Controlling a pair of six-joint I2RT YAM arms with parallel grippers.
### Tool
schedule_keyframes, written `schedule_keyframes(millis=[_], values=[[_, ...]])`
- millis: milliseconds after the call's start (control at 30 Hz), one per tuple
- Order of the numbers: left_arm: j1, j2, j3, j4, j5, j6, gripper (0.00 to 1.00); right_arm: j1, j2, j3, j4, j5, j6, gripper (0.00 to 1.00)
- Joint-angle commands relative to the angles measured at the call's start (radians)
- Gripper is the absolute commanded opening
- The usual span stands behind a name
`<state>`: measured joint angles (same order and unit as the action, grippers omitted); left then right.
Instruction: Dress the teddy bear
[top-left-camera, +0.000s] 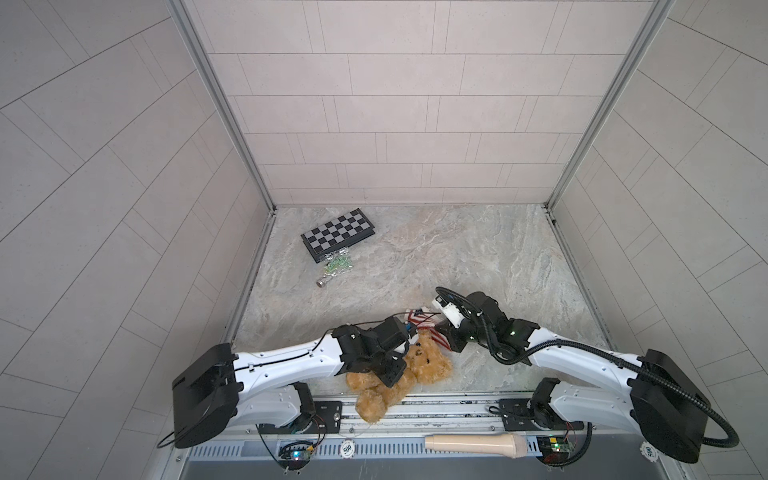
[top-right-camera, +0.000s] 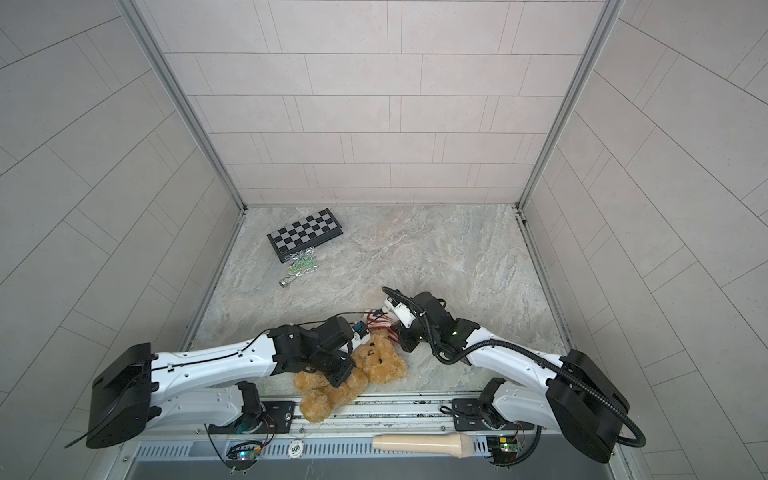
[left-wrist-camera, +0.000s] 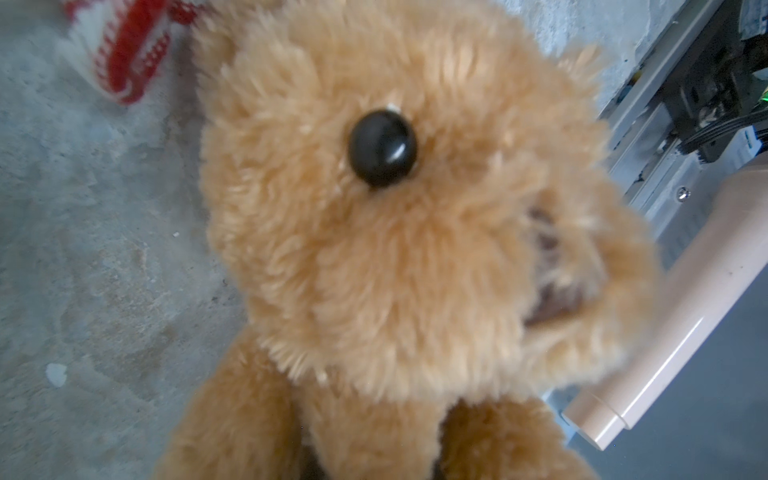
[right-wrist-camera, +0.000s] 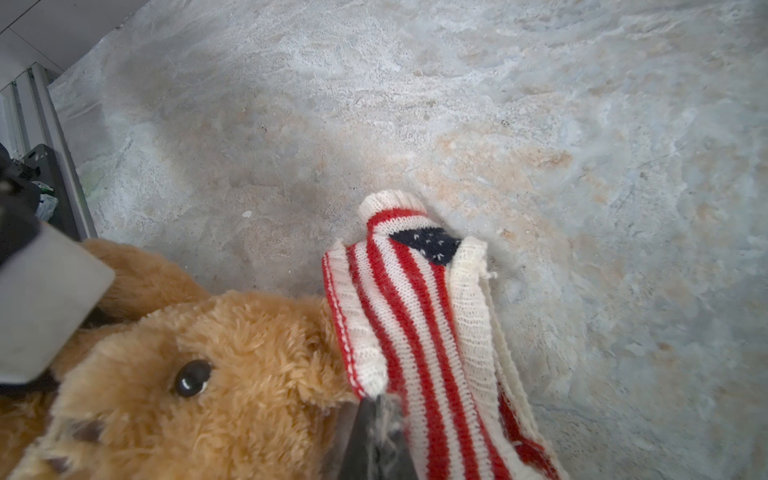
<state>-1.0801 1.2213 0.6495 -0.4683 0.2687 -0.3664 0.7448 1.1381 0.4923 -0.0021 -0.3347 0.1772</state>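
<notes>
Right wrist view: the right gripper (right-wrist-camera: 376, 409) is clenched on a thin bit of hem of the striped sweater (right-wrist-camera: 415, 316), which lies bunched and touches the head of the teddy bear (right-wrist-camera: 216, 374). So small a pinch on loose knit may well slip once the cloth drags against fur. The opening is not spread, so it could catch on an ear rather than pass over the head. In a top view the bear lies at the front edge of the surface (top-left-camera: 457, 257), its legs over the metal rail (top-left-camera: 436, 409). The left gripper (top-left-camera: 394, 368) is set over its chest and seems to be grasping it, though the fingertips are hidden in fur. A hard tug could pull the bear loose or tip it off the edge.
</notes>
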Motion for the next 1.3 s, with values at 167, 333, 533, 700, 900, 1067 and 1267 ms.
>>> schedule_keyframes(millis=[167, 333, 533, 700, 900, 1067, 1267], values=[[0.094, 0.005, -0.034, 0.033, 0.022, -0.039, 0.0, -0.001, -0.064, -0.041, 0.013, -0.024, 0.0, 0.0], [0.095, 0.009, -0.02, 0.029, -0.017, -0.046, 0.0, -0.001, -0.069, -0.039, 0.015, -0.033, 0.002, 0.0], [0.102, 0.032, -0.026, 0.036, -0.108, -0.09, 0.0, 0.002, -0.079, -0.038, 0.007, -0.036, 0.009, 0.0], [0.1, 0.022, -0.04, 0.045, -0.181, -0.109, 0.0, 0.005, -0.102, -0.037, -0.011, -0.031, 0.01, 0.0], [0.068, 0.025, -0.018, 0.05, -0.232, -0.096, 0.0, 0.01, -0.121, -0.037, -0.006, -0.048, 0.025, 0.0], [0.015, 0.041, -0.015, 0.115, -0.262, -0.094, 0.0, 0.02, -0.109, -0.025, -0.013, -0.061, 0.028, 0.0], [-0.018, 0.024, -0.057, 0.205, -0.321, -0.104, 0.0, 0.036, -0.119, -0.006, -0.028, -0.065, 0.034, 0.0]])
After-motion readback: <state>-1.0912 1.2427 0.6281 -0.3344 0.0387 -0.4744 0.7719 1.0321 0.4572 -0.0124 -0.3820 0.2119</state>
